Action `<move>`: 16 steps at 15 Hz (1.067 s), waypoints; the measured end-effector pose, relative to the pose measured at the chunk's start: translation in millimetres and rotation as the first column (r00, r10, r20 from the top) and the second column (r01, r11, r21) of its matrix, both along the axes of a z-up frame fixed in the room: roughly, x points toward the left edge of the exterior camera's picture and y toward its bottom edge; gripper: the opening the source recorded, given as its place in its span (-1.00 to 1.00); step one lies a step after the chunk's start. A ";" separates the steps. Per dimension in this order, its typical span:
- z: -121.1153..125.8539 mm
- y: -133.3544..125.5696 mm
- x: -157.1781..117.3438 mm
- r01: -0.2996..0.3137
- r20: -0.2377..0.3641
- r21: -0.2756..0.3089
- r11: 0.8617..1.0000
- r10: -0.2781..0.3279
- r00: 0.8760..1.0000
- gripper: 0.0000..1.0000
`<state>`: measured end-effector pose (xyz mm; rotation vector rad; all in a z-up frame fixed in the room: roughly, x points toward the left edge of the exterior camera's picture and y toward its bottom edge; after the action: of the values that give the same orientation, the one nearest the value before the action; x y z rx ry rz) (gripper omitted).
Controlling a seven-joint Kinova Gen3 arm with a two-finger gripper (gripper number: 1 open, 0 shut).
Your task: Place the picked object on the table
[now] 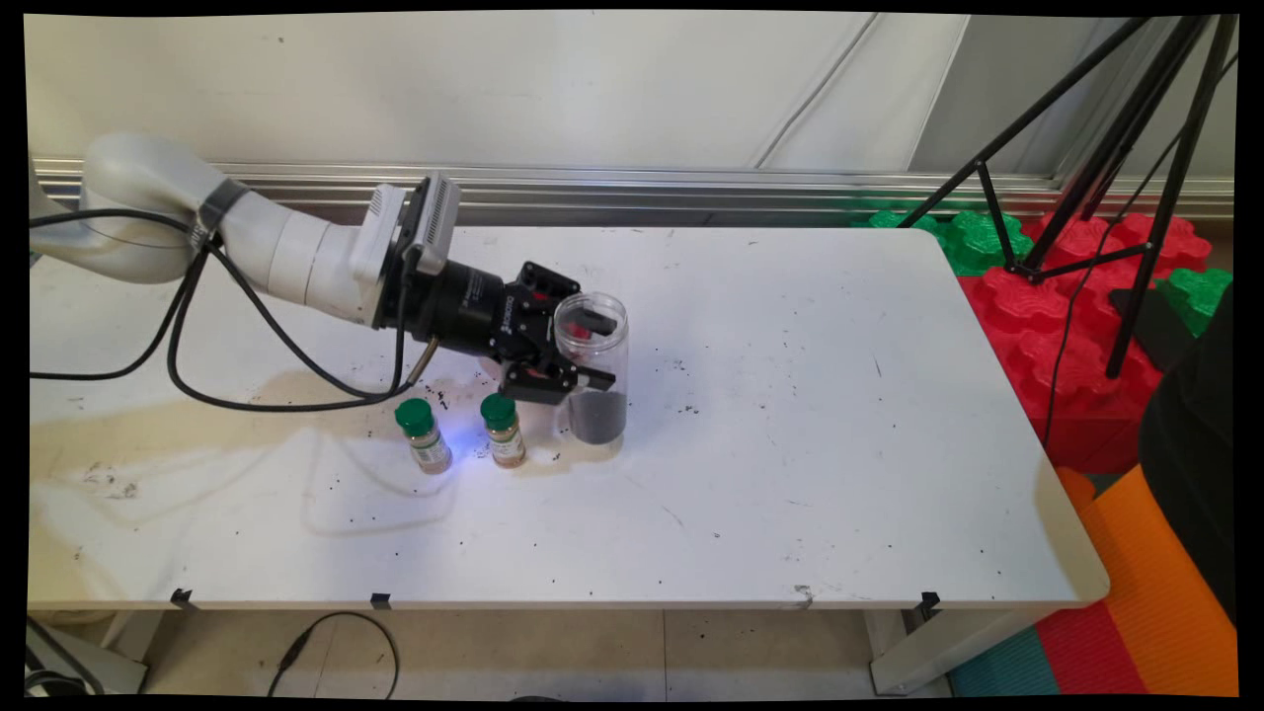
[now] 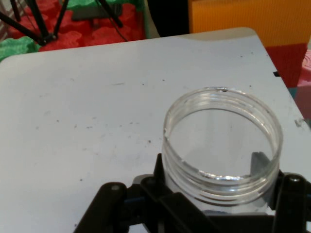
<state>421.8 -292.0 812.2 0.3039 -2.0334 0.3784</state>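
The gripper (image 1: 583, 351) is closed around one clear open-topped jar (image 1: 592, 367), one finger on each side of its upper wall. The jar is held upright over the centre of the white table (image 1: 790, 444) and holds dark material at its bottom. Two green-capped spice bottles stand just left: one (image 1: 505, 430) nearer the jar, one (image 1: 424, 435) further left.

The tool (image 2: 221, 194) grips a clear open-topped jar (image 2: 222, 145) just below its threaded rim, above the white table (image 2: 87, 111)
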 end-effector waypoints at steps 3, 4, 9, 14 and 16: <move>-9.6 0.3 0.6 0.012 0.005 0.007 1.000 -0.012 1.000 -1.00; -12.3 0.2 0.9 0.014 0.006 0.008 1.000 -0.014 1.000 -1.00; -23.7 -0.9 -0.4 0.023 0.007 0.004 1.000 -0.023 1.000 -1.00; -31.8 -2.8 -2.7 0.027 0.009 -0.002 1.000 -0.027 1.000 -1.00; -35.0 -3.6 -3.1 0.028 0.011 -0.003 1.000 -0.028 1.000 -1.00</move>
<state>418.7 -295.5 777.2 0.2716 -2.0457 0.3670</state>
